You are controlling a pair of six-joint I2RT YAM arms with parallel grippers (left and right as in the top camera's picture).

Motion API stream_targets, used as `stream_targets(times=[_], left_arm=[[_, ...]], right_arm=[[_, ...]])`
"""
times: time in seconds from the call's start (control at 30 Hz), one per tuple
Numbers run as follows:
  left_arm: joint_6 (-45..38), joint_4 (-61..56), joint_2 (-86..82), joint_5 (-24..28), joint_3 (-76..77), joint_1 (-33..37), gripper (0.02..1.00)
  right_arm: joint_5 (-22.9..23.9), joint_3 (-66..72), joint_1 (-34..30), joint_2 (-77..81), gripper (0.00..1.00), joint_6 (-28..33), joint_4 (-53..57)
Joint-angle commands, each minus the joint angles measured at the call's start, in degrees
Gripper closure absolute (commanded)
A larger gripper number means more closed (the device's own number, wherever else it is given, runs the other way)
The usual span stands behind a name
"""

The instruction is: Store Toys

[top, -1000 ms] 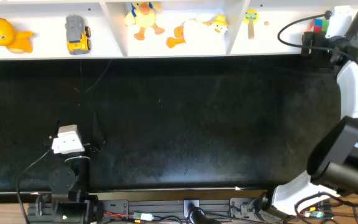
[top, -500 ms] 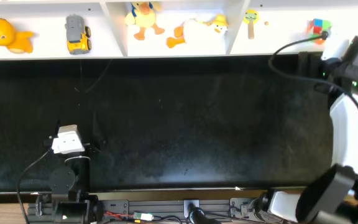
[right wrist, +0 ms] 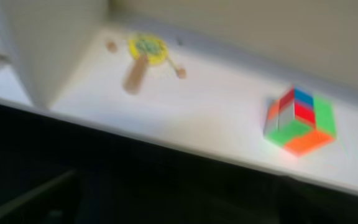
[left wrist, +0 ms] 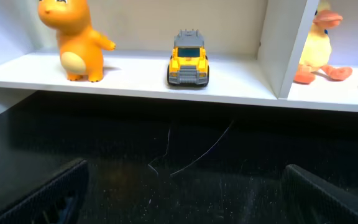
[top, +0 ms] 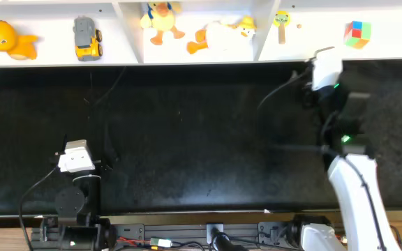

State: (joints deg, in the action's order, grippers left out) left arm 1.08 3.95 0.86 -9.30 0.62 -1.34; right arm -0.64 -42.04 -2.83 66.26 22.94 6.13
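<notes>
Left gripper (left wrist: 185,171): low over the bench (top: 201,139), jaws spread and empty. The orange figure (left wrist: 73,37) and yellow truck (left wrist: 188,57) stand on the shelf (left wrist: 135,84) ahead of them. No change there.

Right gripper (top: 324,68): you've pulled it back out of the shelf's right bay in the last second. Its jaws look spread, with nothing between them. The colour cube (top: 356,33) now stands free on the shelf beyond those jaws, off to their right; the rattle (top: 281,19) is to their left. I read the cube as stored and the task as at or near its end.

The white right arm (top: 347,174) has pulled back from the white shelf (top: 313,49), leaving the multicoloured puzzle cube (top: 356,33) standing free there.
</notes>
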Motion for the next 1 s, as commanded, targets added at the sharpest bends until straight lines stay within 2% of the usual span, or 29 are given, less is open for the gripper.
stream_targets(times=[0.03, 0.13, 0.27, 0.43, 0.5, 0.57, 0.7, 0.9, 1.0], left_arm=[[-1.27, 0.04, -0.74, -0.66, -0.17, 0.26, 0.020], [-1.27, 0.04, -0.74, -0.66, -0.17, 0.26, 0.020], [-1.27, 0.04, -0.74, -0.66, -0.17, 0.26, 0.020], [-1.29, 0.04, -0.74, -0.66, -0.17, 0.26, 0.020], [-1.27, 0.04, -0.74, -0.68, -0.17, 0.26, 0.020], [-1.27, 0.07, -0.74, -0.66, -0.17, 0.26, 0.020], [-1.27, 0.07, -0.74, -0.66, -0.17, 0.26, 0.023], [-1.27, 0.07, -0.74, -0.66, -0.17, 0.26, 0.020], [-1.27, 0.07, -0.74, -0.66, -0.17, 0.26, 0.020]], right_arm=[[6.25, 6.08, 6.10, -5.14, 0.007, -0.31, -3.85], [6.80, 10.54, 8.96, -8.63, 0.007, -4.28, -7.04], [8.20, 16.22, 9.25, -13.53, 0.005, -10.56, -10.49], [8.20, 23.93, 9.25, -22.16, 0.007, -12.68, -12.39], [9.73, 26.25, 9.25, -25.73, 0.005, -13.40, -12.39], [12.20, 28.41, 9.20, -29.51, 0.003, -16.79, -12.41], [12.24, 32.06, 9.22, -34.71, 0.005, -20.24, -12.59], [12.31, 37.55, 9.22, -42.05, 0.005, -20.76, -12.50], [10.23, 39.69, 9.20, -46.66, 0.005, -20.85, -11.72]])
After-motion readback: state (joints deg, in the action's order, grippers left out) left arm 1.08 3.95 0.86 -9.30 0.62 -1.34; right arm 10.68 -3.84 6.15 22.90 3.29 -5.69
